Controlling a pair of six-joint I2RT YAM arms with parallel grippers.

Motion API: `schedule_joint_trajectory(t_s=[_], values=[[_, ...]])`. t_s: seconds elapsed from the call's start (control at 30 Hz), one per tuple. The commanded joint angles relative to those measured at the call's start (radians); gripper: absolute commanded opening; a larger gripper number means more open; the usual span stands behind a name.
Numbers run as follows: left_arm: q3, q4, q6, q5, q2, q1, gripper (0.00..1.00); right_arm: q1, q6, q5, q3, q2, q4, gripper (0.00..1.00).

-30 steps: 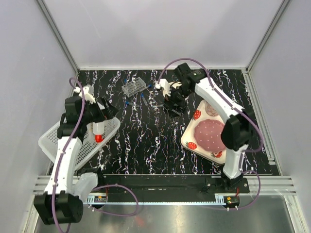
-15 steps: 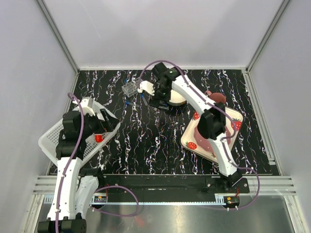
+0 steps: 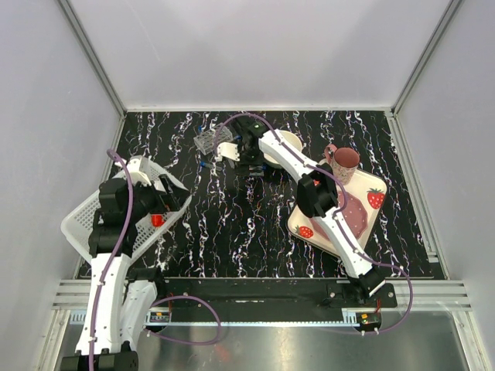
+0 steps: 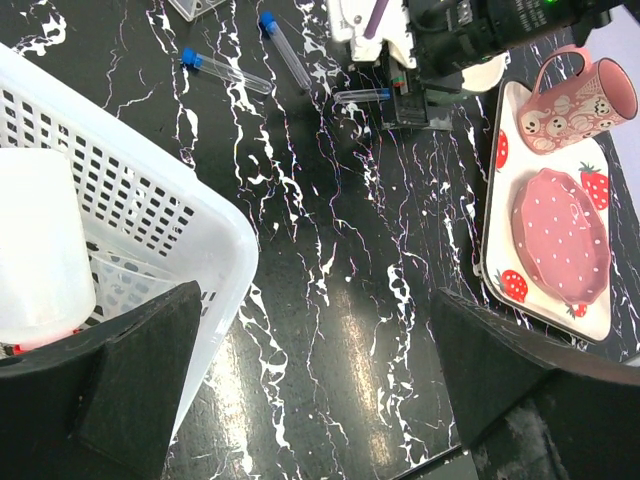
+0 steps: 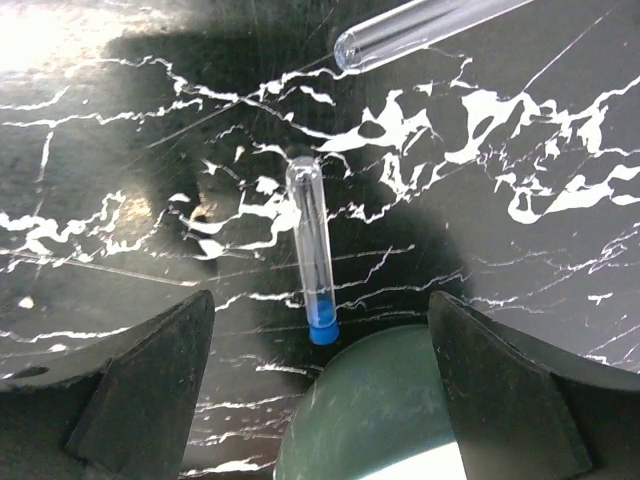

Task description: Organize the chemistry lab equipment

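A white squeeze bottle (image 4: 35,250) with a red cap (image 3: 157,220) lies in the white basket (image 4: 170,230). My left gripper (image 4: 320,400) is open and empty over the basket's right rim, and also shows in the top view (image 3: 174,205). The clear tube rack (image 3: 210,139) stands at the back. Two blue-capped tubes (image 4: 225,72) lie loose near it. My right gripper (image 5: 320,390) is open, low over another blue-capped tube (image 5: 312,250) lying between its fingers, apart from both. A further clear tube (image 5: 430,25) lies beyond. I see no pipettes or wooden sticks.
A white bowl (image 3: 282,147) sits just right of my right gripper (image 3: 246,162), its rim (image 5: 380,420) under the wrist. A pink mug (image 3: 344,161) and a pink dish (image 4: 560,235) sit on a strawberry-printed plate (image 3: 371,197) at the right.
My right arm has swung left, off the bowl and mug, down over the loose tubes. My left arm shifted toward the front, further over the bottle in the basket and has since held still.
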Motion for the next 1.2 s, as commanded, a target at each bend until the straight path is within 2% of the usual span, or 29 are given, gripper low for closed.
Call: schedule_joint_trajectory(t_s=[0.0,0.2,0.3,0.47,0.57,0.67,0.8,0.97,1.07,1.1,1.17], values=[[-0.003,0.033,0.001,-0.015,-0.021,0.004,0.99,0.006,-0.044,0.028,0.045,0.021,0.069,0.91],[0.0,0.028,0.002,-0.038,-0.019,0.002,0.99,0.006,-0.066,-0.004,0.065,0.072,0.068,0.79],[0.001,0.028,0.004,-0.037,-0.013,0.002,0.99,0.006,-0.068,-0.041,0.062,0.075,0.042,0.67],[0.003,0.027,0.007,-0.031,-0.01,0.004,0.99,0.004,-0.061,-0.09,0.051,0.081,-0.012,0.39],[-0.003,0.03,0.002,-0.026,-0.024,0.004,0.99,0.007,-0.029,-0.142,0.053,0.075,-0.052,0.28],[-0.006,0.036,0.002,-0.011,-0.03,0.004,0.99,0.007,0.026,-0.201,0.033,0.054,-0.092,0.24],[-0.008,0.042,-0.001,0.017,-0.027,0.004,0.99,0.009,0.188,-0.263,-0.04,-0.009,-0.084,0.17],[-0.022,0.074,-0.056,0.075,-0.021,0.004,0.99,0.009,0.368,-0.383,-0.123,-0.101,-0.072,0.15],[-0.083,0.168,-0.203,0.166,-0.049,0.002,0.99,0.007,0.489,-0.475,-0.198,-0.192,-0.038,0.15],[-0.11,0.21,-0.316,0.219,-0.059,0.002,0.99,0.007,0.555,-0.501,-0.255,-0.245,-0.003,0.15],[-0.215,0.382,-0.453,0.264,-0.114,-0.001,0.99,0.001,0.622,-0.587,-0.316,-0.302,0.04,0.15]])
